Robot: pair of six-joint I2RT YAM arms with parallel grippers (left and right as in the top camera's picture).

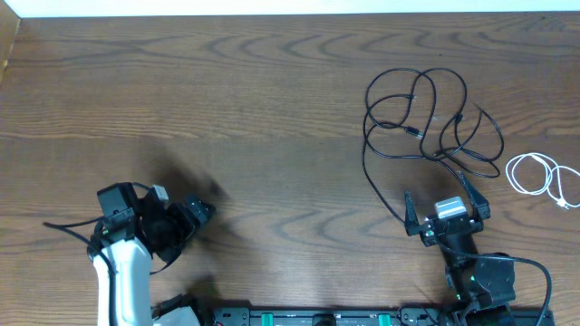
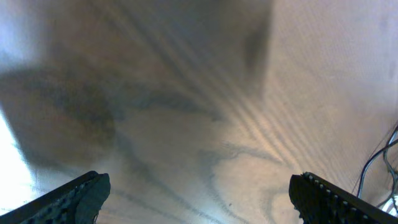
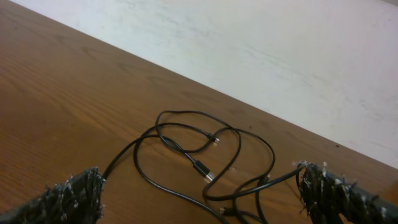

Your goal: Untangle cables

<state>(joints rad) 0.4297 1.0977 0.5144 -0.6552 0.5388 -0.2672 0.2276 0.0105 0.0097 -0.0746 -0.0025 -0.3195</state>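
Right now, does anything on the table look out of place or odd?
Yes. The black cables lie in a tangle of crossing loops on the right side of the table, just beyond the open right gripper. The white cable lies apart near the right edge, loosely coiled. Nothing looks spilled or damaged.

Left gripper (image 2: pixel 199 190) spread wide over blurred table (image 2: pixel 186 93); perhaps cables (image 2: pixel 368 169) at right edge.

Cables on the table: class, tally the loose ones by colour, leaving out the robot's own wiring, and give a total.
black cable: 2
white cable: 1
Total: 3
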